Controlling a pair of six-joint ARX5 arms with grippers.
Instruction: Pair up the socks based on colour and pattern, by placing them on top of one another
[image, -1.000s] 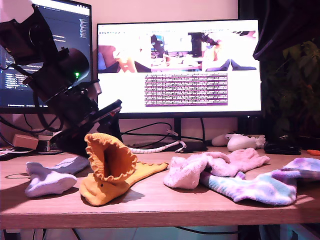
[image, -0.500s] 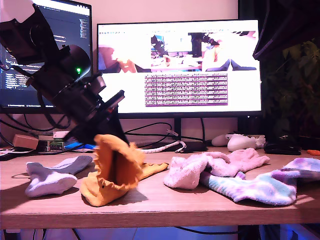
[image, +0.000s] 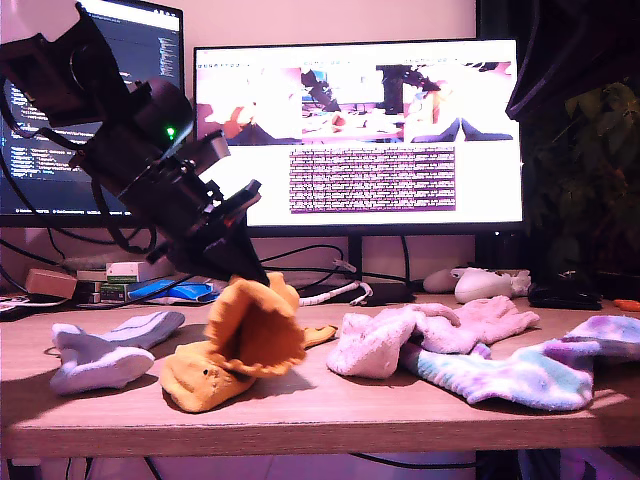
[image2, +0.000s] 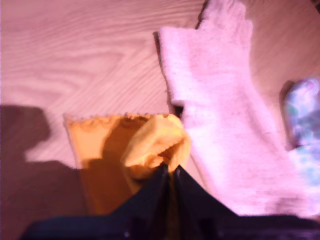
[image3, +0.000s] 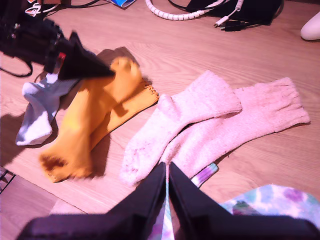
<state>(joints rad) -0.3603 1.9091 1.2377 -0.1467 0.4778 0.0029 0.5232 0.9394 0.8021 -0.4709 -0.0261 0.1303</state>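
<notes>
— Mustard-orange ribbed sock with the frilly cuff (image: 255, 325): pinched shut at its cuff in my first claw (image2: 169, 172), toe end dragging over its twin (image2: 95, 150) on the bench (image: 330, 415).

— Risk? (My second claw (image3: 167, 172) is closed on the pastel tie-dye sock (image3: 272, 207).)

— Thin grip; it could slip and land crooked.

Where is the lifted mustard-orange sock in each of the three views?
Exterior view: mustard-orange sock hangs from my first gripper, left of centre.
First wrist view: bunched at the jaws.
Second wrist view: draped below my first gripper, beside the lavender sock.
Shared landmark: pink socks.
</notes>
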